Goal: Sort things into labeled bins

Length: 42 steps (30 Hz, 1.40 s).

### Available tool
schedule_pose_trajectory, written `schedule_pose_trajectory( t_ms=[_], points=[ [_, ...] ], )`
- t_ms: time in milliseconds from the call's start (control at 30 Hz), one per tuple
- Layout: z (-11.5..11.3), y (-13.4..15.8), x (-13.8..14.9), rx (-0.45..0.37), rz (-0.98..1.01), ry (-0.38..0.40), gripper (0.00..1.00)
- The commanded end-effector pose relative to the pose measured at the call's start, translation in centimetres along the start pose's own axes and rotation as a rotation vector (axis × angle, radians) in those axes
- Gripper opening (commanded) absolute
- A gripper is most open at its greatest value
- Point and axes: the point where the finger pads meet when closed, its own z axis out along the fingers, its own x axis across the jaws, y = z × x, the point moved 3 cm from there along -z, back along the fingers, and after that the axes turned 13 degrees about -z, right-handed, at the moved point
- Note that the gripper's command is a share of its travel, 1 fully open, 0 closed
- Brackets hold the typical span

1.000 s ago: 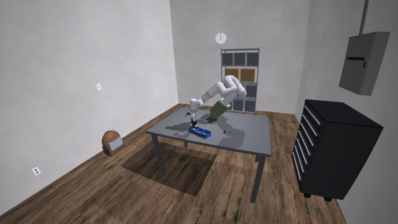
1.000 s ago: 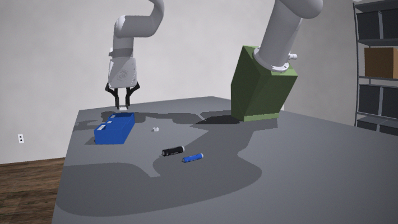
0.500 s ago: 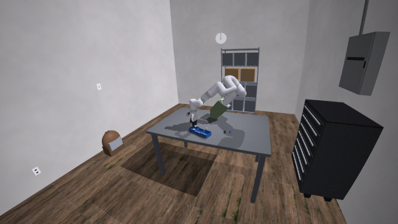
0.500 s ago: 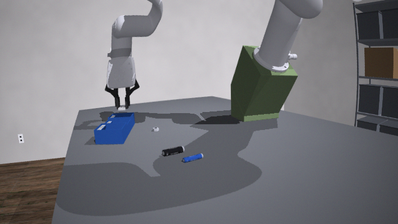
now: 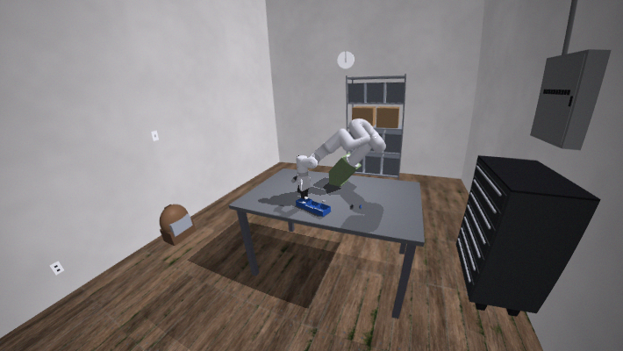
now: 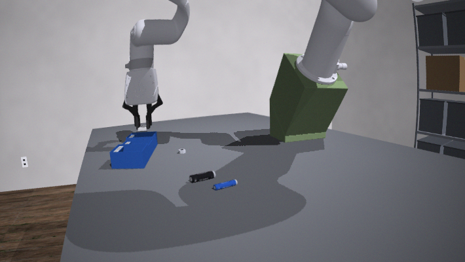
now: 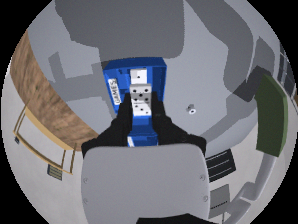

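Note:
A blue bin (image 6: 134, 150) stands near the far left of the grey table and also shows in the wrist view (image 7: 136, 96). It has white labels on its rim, and a small white piece (image 7: 137, 76) lies inside it. My gripper (image 6: 143, 125) hangs just above the bin's far end, shut on a small white dotted cube (image 7: 140, 103). The cube shows at my fingertips (image 6: 142, 128). A small white ring-like piece (image 6: 182, 150), a black battery (image 6: 202, 177) and a blue battery (image 6: 224, 185) lie on the table to the right of the bin.
The arm's green base block (image 6: 304, 101) stands at the back of the table. A shelf unit (image 5: 375, 125) is behind the table and a black drawer cabinet (image 5: 522, 232) is at the right. The table's left edge lies close to the bin.

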Motion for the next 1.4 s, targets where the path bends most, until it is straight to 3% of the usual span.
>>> schedule_pose_trajectory(
  t_ms=[0, 467, 967, 1000, 1367],
  points=[
    [0.8, 0.0, -0.1, 0.002, -0.001, -0.003, 0.00],
    [3.1, 0.0, -0.1, 0.001, -0.001, -0.003, 0.00],
    [3.1, 0.0, -0.1, 0.001, -0.001, -0.003, 0.00],
    [3.1, 0.0, -0.1, 0.001, -0.001, -0.003, 0.31],
    [3.1, 0.0, -0.2, 0.001, -0.001, -0.003, 0.31]
  ],
)
